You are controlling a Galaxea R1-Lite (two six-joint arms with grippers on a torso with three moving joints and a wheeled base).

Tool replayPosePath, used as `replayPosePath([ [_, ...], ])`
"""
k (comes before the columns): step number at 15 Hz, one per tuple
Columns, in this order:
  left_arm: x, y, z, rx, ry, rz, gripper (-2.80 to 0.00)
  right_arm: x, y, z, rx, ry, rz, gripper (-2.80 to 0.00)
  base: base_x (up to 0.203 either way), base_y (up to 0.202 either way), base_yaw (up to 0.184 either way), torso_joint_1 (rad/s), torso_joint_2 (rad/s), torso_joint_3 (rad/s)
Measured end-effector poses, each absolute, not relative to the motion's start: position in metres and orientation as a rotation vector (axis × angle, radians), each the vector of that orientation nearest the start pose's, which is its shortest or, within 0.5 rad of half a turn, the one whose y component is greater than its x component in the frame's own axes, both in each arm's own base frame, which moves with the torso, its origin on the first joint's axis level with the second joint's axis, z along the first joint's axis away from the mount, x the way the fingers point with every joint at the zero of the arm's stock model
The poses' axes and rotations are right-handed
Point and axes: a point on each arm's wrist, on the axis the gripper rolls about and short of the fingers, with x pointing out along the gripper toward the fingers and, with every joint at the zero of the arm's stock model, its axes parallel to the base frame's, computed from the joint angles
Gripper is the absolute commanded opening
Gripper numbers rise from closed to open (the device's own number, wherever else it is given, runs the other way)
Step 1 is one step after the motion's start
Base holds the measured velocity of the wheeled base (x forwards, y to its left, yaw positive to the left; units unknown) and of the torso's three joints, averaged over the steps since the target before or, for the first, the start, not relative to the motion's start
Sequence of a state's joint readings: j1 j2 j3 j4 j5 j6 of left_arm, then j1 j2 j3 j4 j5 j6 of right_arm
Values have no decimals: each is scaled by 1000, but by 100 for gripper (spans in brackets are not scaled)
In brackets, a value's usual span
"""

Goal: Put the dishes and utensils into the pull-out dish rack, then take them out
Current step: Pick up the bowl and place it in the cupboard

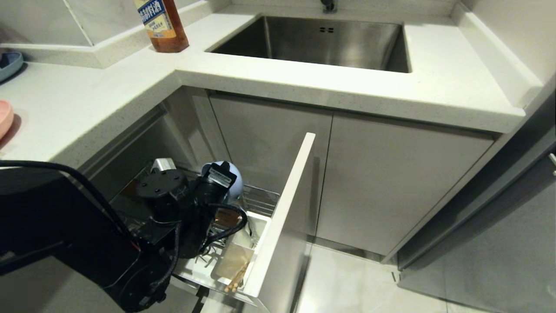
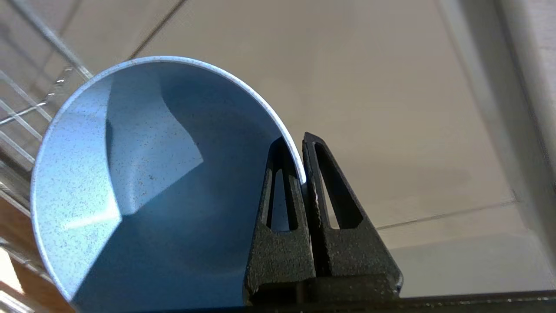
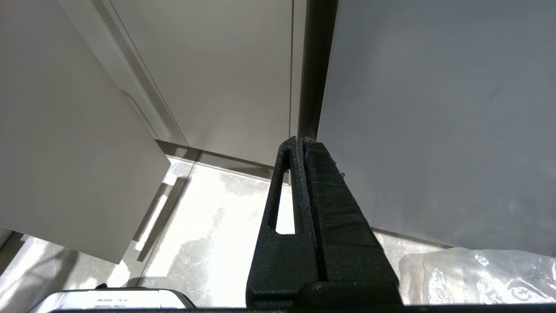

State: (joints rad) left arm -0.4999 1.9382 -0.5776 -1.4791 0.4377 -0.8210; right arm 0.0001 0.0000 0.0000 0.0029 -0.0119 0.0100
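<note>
My left gripper point(image 2: 297, 148) is shut on the rim of the light-blue bowl point(image 2: 143, 174), one finger inside it and one outside. The bowl point(image 1: 233, 174) hangs tilted over the back of the pull-out dish rack point(image 1: 260, 201), mostly hidden behind my left arm point(image 1: 186, 204). Chopsticks point(image 1: 236, 280) stick out of the white utensil cup point(image 1: 234, 260) next to the rack's pale front panel point(image 1: 284, 213). I cannot make out the spoon or the fork. My right gripper point(image 3: 302, 141) is parked low, shut and empty, facing cabinet doors.
A pink dish point(image 1: 4, 118) and a darker blue plate point(image 1: 9, 65) lie at the counter's left edge. A brown bottle point(image 1: 163, 26) stands by the steel sink point(image 1: 325, 39). Clear plastic wrap point(image 3: 478, 274) lies on the floor.
</note>
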Motion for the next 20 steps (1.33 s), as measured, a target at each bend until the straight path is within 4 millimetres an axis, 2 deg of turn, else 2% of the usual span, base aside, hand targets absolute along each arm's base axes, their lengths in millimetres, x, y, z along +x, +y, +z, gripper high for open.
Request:
replayPosePath([
  [6,294,-142,125,-874,-69,-107,-280,-23,0,75,10,3,-12,-280,0,0,0,0,0,0],
  [13,306,-132,124,-894,-75,-117,-280,-23,0,75,10,3,-12,-280,0,0,0,0,0,0],
  [20,310,-131,118,-930,-63,-107,-280,-23,0,75,10,3,-12,-280,0,0,0,0,0,0],
])
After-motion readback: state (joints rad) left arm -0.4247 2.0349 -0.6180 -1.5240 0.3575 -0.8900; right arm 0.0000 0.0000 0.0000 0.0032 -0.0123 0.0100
